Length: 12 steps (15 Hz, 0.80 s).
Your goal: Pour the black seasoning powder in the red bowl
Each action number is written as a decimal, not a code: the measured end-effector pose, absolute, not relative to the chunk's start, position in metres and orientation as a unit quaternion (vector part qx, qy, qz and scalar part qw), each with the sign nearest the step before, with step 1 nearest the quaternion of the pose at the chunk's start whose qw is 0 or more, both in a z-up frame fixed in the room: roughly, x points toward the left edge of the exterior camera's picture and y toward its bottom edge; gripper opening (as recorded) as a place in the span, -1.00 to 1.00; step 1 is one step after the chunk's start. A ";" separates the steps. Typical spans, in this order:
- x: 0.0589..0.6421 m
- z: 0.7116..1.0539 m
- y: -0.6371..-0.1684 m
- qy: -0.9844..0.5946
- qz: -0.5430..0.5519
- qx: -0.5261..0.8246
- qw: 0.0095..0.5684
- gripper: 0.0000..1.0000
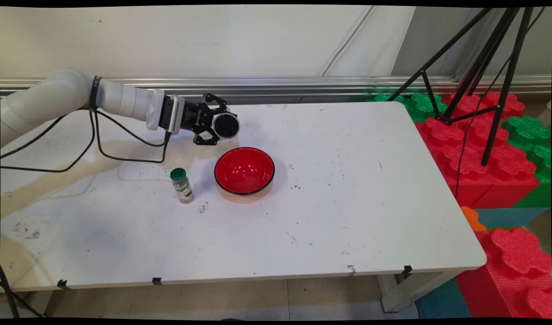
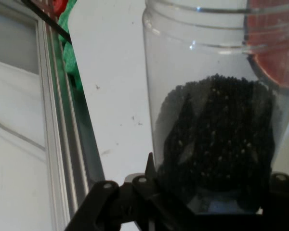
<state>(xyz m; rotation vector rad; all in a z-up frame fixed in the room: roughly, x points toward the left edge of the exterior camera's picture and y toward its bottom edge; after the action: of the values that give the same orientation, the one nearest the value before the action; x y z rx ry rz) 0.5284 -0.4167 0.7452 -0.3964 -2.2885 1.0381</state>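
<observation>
Hand grips clear jar of black grains, behind red bowl

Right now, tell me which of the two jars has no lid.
The clear jar of dark grains in the tool; the small jar standing left of the bowl keeps its green cap.

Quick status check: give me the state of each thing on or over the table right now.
gripper: shut on clear jar, held sideways above the table
clear jar: uncapped, partly filled with black grains
red bowl: upright, empty
green-capped spice bottle: upright, capped, left of bowl
</observation>
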 end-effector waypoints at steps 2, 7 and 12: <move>0.526 0.746 -0.419 -0.858 0.396 -0.165 0.283 -1.00; 0.517 0.749 -0.425 -0.849 0.413 -0.210 0.253 -1.00; 0.508 0.751 -0.428 -0.839 0.426 -0.253 0.226 -1.00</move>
<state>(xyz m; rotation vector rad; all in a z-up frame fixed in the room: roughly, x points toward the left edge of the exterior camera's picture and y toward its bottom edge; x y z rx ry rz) 0.5079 -0.4278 0.7507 -0.6967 -2.3118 1.1750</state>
